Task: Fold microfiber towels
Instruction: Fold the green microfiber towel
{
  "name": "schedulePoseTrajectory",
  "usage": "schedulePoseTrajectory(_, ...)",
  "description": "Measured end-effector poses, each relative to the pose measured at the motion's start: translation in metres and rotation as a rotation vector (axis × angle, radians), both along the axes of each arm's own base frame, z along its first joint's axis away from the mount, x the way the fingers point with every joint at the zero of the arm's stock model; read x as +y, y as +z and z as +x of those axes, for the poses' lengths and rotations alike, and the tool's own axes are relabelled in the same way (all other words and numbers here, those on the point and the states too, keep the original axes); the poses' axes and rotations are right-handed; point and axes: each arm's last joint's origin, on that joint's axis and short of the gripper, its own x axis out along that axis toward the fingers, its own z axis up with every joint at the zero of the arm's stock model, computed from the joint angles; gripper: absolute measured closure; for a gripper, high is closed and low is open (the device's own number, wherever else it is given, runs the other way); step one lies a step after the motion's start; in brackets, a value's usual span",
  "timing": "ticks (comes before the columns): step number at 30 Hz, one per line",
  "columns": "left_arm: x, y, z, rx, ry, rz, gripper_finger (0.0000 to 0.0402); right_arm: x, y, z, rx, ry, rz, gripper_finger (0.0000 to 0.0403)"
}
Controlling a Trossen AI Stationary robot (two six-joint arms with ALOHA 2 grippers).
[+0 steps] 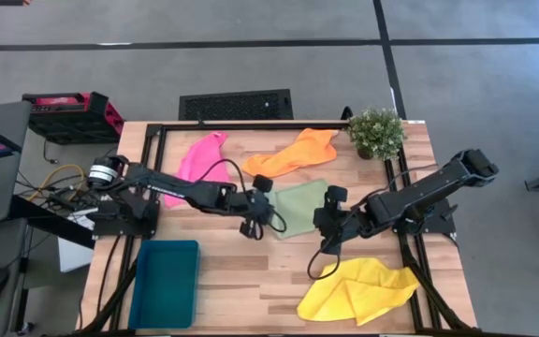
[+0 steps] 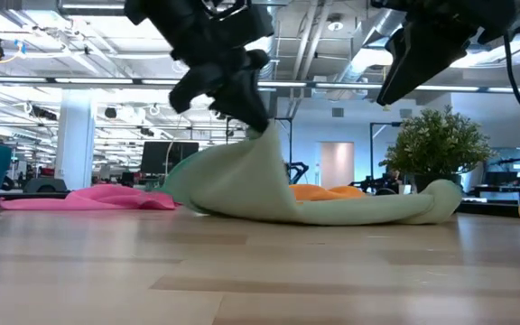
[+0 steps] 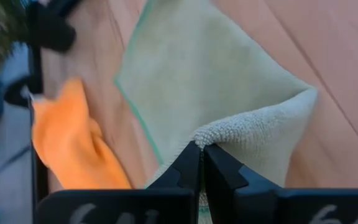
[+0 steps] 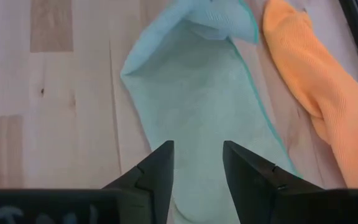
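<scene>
The light green towel (image 1: 302,206) lies mid-table, and its left part is raised in a peak (image 2: 260,149). My left gripper (image 1: 265,208) is shut on that part. My right gripper (image 4: 197,149) is open and hangs above the towel's right part (image 2: 395,95) without touching it. The pink towel (image 1: 202,159) and the orange towel (image 1: 299,152) lie crumpled at the far side. The yellow towel (image 1: 358,290) lies crumpled at the near right. My left gripper pinches the green towel's left edge (image 3: 219,134) between its two shut fingers. The cloth bends over there into a fold. The fingers come from above, slanting down from the table's left. The held part is lifted (image 2: 264,135) and the rest slopes down onto the table (image 2: 359,212).
A teal bin (image 1: 165,281) stands at the near left. A potted plant (image 1: 377,131) stands at the far right corner. Black frame rails (image 1: 402,187) run along the table's sides. Bare wood (image 1: 251,281) lies between the bin and the yellow towel.
</scene>
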Motion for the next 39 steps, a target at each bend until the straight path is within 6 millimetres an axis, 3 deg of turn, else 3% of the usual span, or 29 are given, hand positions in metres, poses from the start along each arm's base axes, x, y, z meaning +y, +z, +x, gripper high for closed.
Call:
schedulePoseTrajectory(7, 0.003, -0.011, 0.02, -0.026, -0.068, 0.064, 0.0401, -0.002, 0.001, -0.005, 0.023, -0.039, 0.011, 0.0244)
schedulePoseTrajectory(19, 0.004, 0.003, 0.082, -0.085, -0.15, 0.151, 0.0401, 0.003, 0.011, -0.023, 0.024, -0.052, 0.039, 0.0246)
schedulePoseTrajectory(25, 0.013, 0.007, 0.102, -0.093, -0.151, 0.174, 0.0401, 0.003, 0.016, -0.038, 0.053, -0.069, 0.045, 0.0246)
schedulePoseTrajectory(34, 0.028, 0.015, 0.106, -0.136, -0.153, 0.153, 0.0401, 0.003, 0.026, -0.055, 0.038, -0.117, 0.114, 0.0248)
schedulePoseTrajectory(39, 0.025, 0.015, 0.106, -0.134, -0.154, 0.147, 0.0401, -0.003, 0.006, -0.052, 0.084, -0.188, 0.098, 0.0248)
